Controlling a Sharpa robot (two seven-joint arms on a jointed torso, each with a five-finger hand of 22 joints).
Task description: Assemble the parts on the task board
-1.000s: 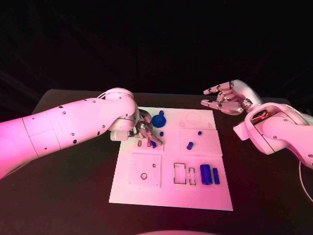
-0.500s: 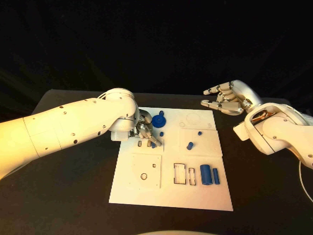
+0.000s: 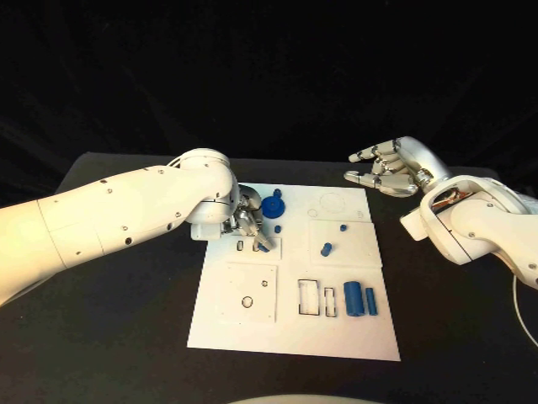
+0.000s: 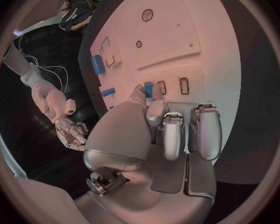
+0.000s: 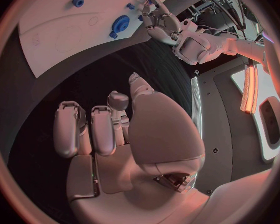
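Task board (image 3: 295, 328) lay mid-worktop, and my left hand (image 3: 249, 224) was down over its far-left corner, pinching a small blue peg (image 4: 149, 89) beside the slots there. Insertion step, I judged; next it needed lining up and pressing home. My right hand (image 3: 390, 168) hovered off the board's far-right corner, fingers curled, holding nothing.

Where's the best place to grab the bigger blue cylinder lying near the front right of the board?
Probably across the middle of the larger blue cylinder, coming from above. It lies flat on the task board, and a slimmer blue piece sits close alongside, so fingers should close carefully across its long sides.
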